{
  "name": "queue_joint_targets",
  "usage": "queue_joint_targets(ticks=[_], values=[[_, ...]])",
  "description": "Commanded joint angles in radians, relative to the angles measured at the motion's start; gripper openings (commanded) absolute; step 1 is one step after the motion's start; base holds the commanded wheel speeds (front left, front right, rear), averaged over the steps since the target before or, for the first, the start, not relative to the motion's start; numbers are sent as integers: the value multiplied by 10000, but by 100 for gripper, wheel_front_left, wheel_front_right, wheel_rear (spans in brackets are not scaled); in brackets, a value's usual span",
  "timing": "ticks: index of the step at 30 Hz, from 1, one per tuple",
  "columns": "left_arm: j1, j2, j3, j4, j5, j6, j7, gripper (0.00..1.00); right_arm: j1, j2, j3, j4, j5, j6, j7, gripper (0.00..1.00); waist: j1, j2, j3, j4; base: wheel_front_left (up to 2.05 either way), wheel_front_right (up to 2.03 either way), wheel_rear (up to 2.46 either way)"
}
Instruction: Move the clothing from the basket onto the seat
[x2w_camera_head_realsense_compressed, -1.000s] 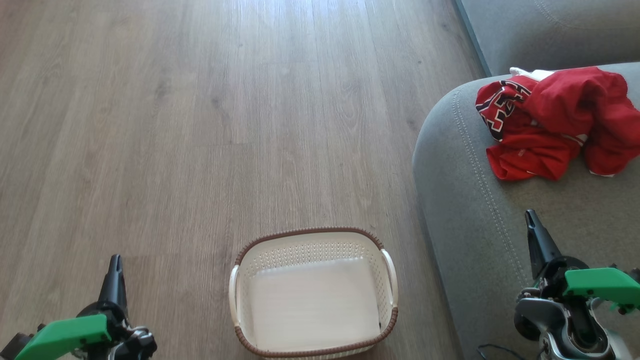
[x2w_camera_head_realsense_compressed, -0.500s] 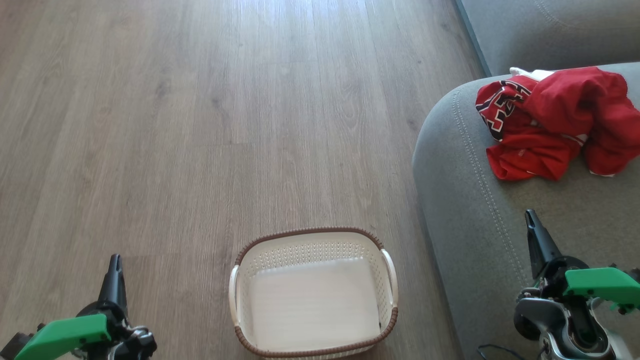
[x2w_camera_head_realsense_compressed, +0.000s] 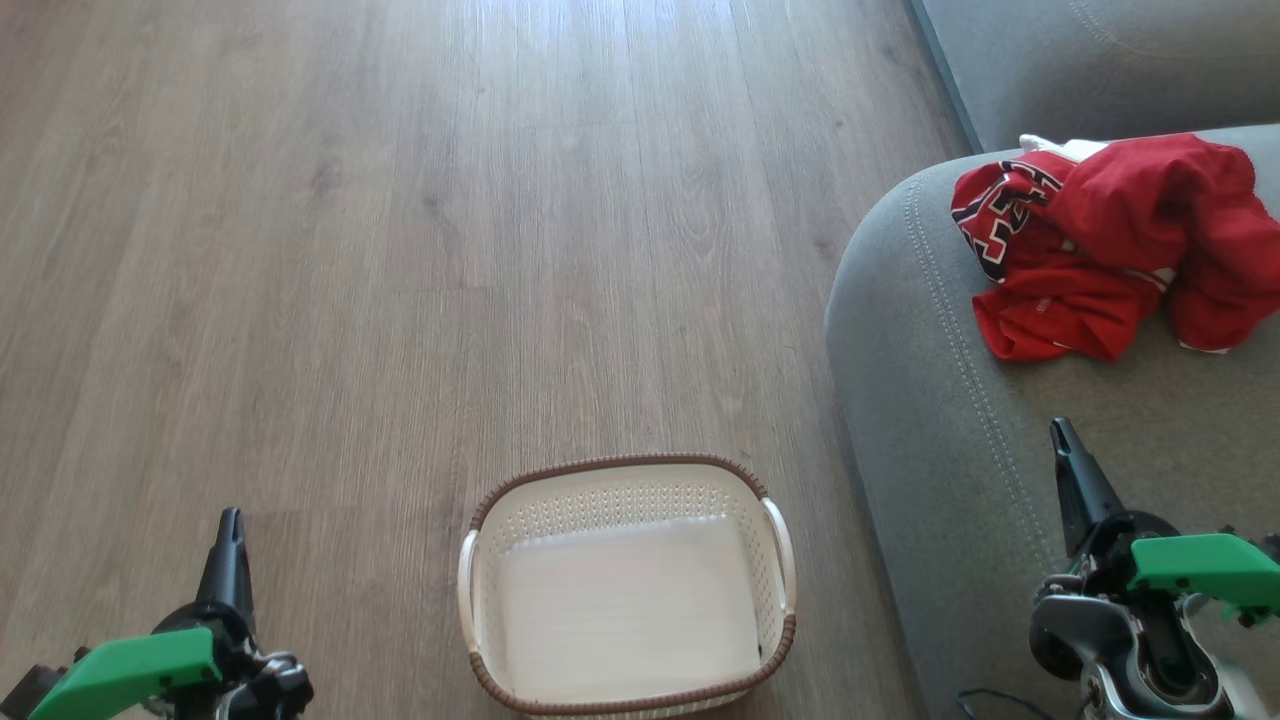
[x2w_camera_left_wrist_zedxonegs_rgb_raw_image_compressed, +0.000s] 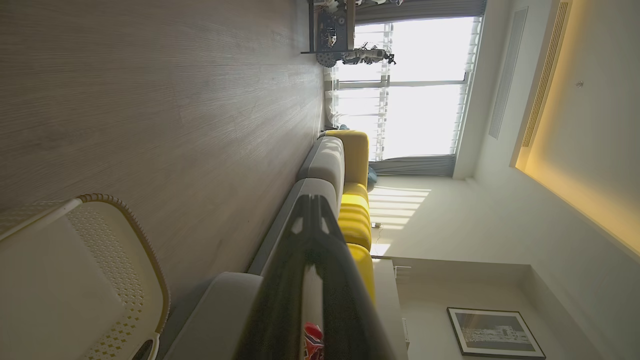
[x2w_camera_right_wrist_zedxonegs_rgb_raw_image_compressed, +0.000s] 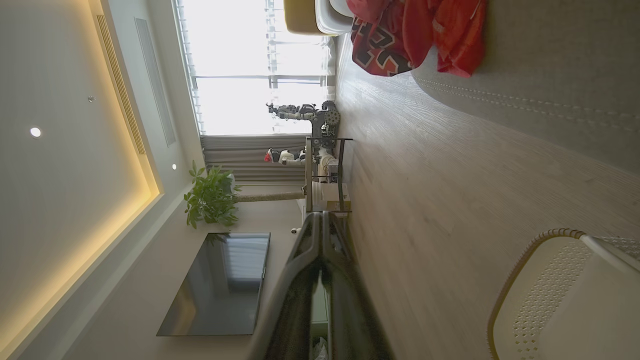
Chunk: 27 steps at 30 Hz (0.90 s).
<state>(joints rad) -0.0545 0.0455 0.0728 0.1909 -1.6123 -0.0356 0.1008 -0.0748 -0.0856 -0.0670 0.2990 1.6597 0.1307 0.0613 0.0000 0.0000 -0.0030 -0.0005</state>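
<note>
We saw the red clothes (x2w_camera_head_realsense_compressed: 1100, 250) lying in a heap on the grey sofa (x2w_camera_head_realsense_compressed: 930, 420), at the far right, by its rounded corner. The jersey (x2w_camera_head_realsense_compressed: 1000, 215) with black-and-white numbers was at the heap's left end, and the heap ran longest from left to right. The white basket (x2w_camera_head_realsense_compressed: 628, 466) stood on the wooden floor (x2w_camera_head_realsense_compressed: 400, 250), near us in the middle, just left of the sofa, with nothing inside. The left gripper (x2w_camera_head_realsense_compressed: 231, 520) hung over the floor at the near left, its fingers pressed together on nothing. The right gripper (x2w_camera_head_realsense_compressed: 1060, 435) hung over the sofa at the near right, pinched shut too and holding nothing. The clothes lay farther away than the right gripper and a little to its right, well apart from it. The right arm was the nearer one by far. We think the job was not yet done, since the clothes were on the sofa and none were in the basket.
</note>
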Motion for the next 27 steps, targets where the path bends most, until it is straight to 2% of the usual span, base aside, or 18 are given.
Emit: queue_joint_targets(ticks=[1, 27], values=[[-470, 106, 357, -370, -24, -87, 48, 0, -526, -194, 223, -410, 103, 0, -25, 0, 0, 0, 0, 1, 0, 0, 0], [-471, 98, 367, -371, -15, -87, 57, 0, -509, -394, 490, -442, 338, 0, -235, 0, 0, 0, 1, 1, 0, 0, 0]])
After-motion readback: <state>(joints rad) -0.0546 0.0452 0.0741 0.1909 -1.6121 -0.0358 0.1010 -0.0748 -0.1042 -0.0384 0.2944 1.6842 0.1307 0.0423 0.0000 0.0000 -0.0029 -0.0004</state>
